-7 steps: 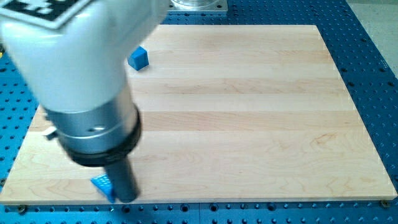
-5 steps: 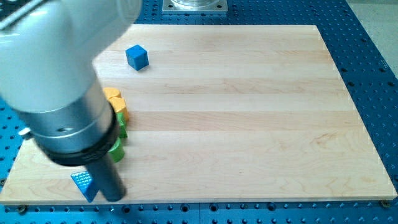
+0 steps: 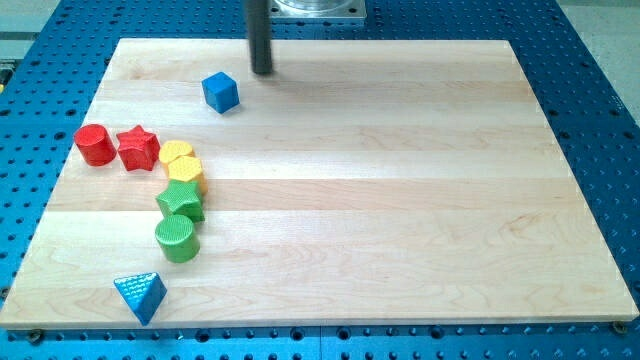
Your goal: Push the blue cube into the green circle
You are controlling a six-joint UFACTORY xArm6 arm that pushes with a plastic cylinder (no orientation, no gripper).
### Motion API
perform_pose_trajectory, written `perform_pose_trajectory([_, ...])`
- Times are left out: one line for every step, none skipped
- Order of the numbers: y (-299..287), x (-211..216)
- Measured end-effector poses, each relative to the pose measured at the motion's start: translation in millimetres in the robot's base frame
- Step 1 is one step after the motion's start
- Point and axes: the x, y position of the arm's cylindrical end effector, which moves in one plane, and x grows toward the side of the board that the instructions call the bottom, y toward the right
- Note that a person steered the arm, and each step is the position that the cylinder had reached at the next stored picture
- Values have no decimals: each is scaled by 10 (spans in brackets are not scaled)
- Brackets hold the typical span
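My tip [image 3: 262, 72] stood near the view's top edge of the wooden board [image 3: 400, 200], just up and to the right of the blue cube [image 3: 221, 92], with a narrow strip of bare wood between them. The rod was a plain dark cylinder, upright, with no fingers to open or close; only its lower length showed, running out of the top of the view.

The blue cube sat alone in the board's upper left part, one corner turned toward the view's bottom. The green circle [image 3: 178, 239], a ribbed round block, lay well apart from it, lower down the left side. Between the two ran a close column of blocks. A green star [image 3: 181, 201] touched the circle's upper edge. Above the star were two yellow blocks [image 3: 182, 163], pressed together; their shapes could not be made out for certain.

To the left of the yellow pair, a red star [image 3: 138, 148] and a red cylinder [image 3: 95, 145] stood side by side, touching or nearly so. A blue pyramid [image 3: 139, 296] lay by itself near the bottom left corner, below the green circle. The board rested on a blue perforated table [image 3: 600, 90], and a grey metal plate [image 3: 316, 8] showed at the top edge beside the rod.
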Motion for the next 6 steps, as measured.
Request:
perform_pose_trajectory([-503,124])
perform_pose_trajectory([-543,550])
perform_pose_trajectory([50,803])
perform_pose_trajectory([629,1268])
perform_pose_trajectory([792,1097])
perform_pose_trajectory([997,1458])
